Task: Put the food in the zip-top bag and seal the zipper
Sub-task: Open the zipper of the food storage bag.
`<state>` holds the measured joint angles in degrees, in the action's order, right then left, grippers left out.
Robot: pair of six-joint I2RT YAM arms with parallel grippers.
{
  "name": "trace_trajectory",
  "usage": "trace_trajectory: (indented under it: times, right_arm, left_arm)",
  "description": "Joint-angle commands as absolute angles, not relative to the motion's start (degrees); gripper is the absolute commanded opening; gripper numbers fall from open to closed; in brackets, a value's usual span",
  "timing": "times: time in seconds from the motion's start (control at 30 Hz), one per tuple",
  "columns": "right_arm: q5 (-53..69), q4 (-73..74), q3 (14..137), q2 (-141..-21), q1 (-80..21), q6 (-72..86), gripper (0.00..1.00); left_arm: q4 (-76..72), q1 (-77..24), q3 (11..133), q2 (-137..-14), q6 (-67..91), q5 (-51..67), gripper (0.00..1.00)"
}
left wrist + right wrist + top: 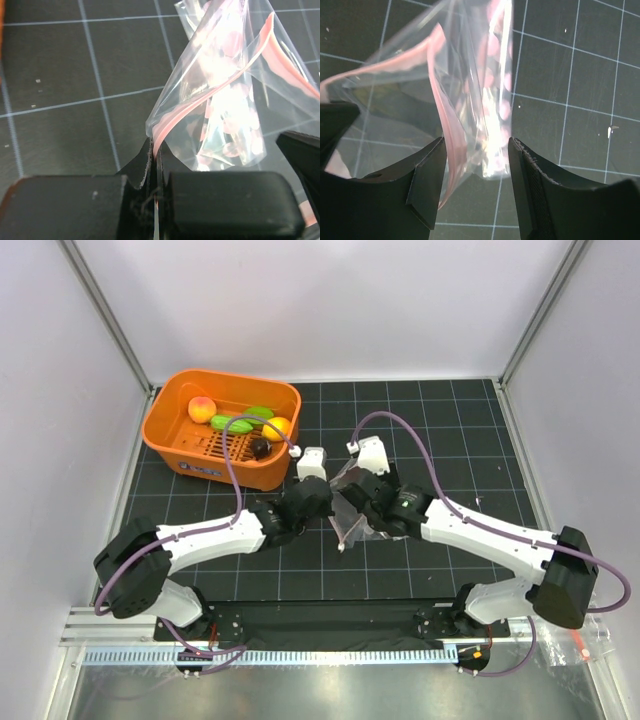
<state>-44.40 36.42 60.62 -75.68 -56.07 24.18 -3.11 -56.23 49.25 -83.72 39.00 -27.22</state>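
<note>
Near the middle of the dark gridded surface (pixel 440 430), the zip-top bag (pixel 346 512) is held up off the mat between the two arms, crumpled and twisted, with pale pink spots showing through the clear film. From the left wrist view, the left tool (pixel 152 167) is pressed together on a corner of the bag's mouth, and the pink-red zipper (pixel 200 102) runs straight into the seam between its black fingers before curving up and away to the right. From the right wrist view, the right tool (pixel 476 150) stands apart, its two fingers on either side of a hanging fold of the bag, with the pink strip lying just beside the left-hand finger; whether it touches cannot be told. All the food sits in the orange basket (pixel 160 425) at the far left of the surface, well apart from the bag: a peach-orange ball (pixel 202 409), a yellow-orange fruit (pixel 277 428), two green pieces (pixel 260 413) and a small dark purple one (pixel 259 447).
</note>
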Motion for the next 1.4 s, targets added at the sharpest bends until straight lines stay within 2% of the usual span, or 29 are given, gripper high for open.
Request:
trace_trajectory:
  times: [0.0, 0.2, 0.3, 0.4, 0.47, 0.5, 0.53, 0.6, 0.67, 0.7, 0.77, 0.8, 0.9, 1.37]
  right_arm:
    - [-45.4, 38.8, 63.7, -77.6, -56.2, 25.8, 0.59]
    - [-43.1, 38.2, 64.2, -80.8, -56.2, 25.1, 0.58]
    - [-42.0, 38.2, 64.8, -81.6, -56.2, 24.9, 0.54]
    - [-44.0, 38.8, 64.9, -81.3, -56.2, 24.8, 0.45]
    - [-44.8, 38.7, 64.4, -80.3, -56.2, 24.6, 0.31]
    - [-45.7, 38.8, 64.4, -80.1, -56.2, 24.4, 0.19]
    - [-46.1, 39.1, 64.4, -79.6, -56.1, 24.4, 0.14]
    - [-46.8, 39.4, 64.4, -79.7, -56.2, 24.2, 0.05]
    - [-47.5, 39.5, 64.5, -80.1, -56.2, 24.1, 0.04]
    - [-47.6, 39.6, 64.6, -80.2, -56.2, 24.0, 0.01]
    - [-48.3, 39.9, 64.8, -80.2, -56.2, 24.0, 0.01]
    - [-48.4, 39.9, 64.8, -80.2, -56.2, 24.0, 0.01]
    - [-48.9, 39.6, 64.3, -79.0, -56.2, 24.0, 0.01]
    - [-49.9, 38.3, 62.1, -75.9, -53.4, 24.2, 0.01]
  left_arm:
    - [-1.9, -56.0, 50.7, -82.2, 40.0, -33.0, 0.00]
    - [-1.3, -55.6, 50.4, -81.6, 42.0, -33.2, 0.00]
    - [-1.1, -55.5, 50.2, -81.2, 42.2, -33.3, 0.00]
    - [-1.0, -55.0, 50.1, -81.1, 42.3, -33.0, 0.00]
    - [-0.7, -54.6, 50.4, -81.3, 42.4, -32.1, 0.00]
    - [-0.6, -54.5, 50.4, -81.5, 42.6, -32.0, 0.01]
    - [-0.4, -54.5, 50.6, -81.6, 42.6, -31.9, 0.03]
    - [-0.4, -54.5, 50.8, -81.6, 42.3, -31.8, 0.11]
    - [-0.4, -54.5, 51.2, -81.6, 41.7, -30.4, 0.22]
    - [-0.4, -54.5, 51.3, -81.4, 41.1, -29.7, 0.33]
    - [-0.2, -54.5, 51.9, -81.0, 39.6, -27.3, 0.46]
    - [-0.2, -54.5, 51.9, -80.4, 39.2, -26.6, 0.59]
    - [-0.2, -54.5, 51.5, -79.4, 38.2, -24.9, 0.73]
    - [-0.8, -51.6, 47.4, -68.2, 37.1, -18.0, 0.80]
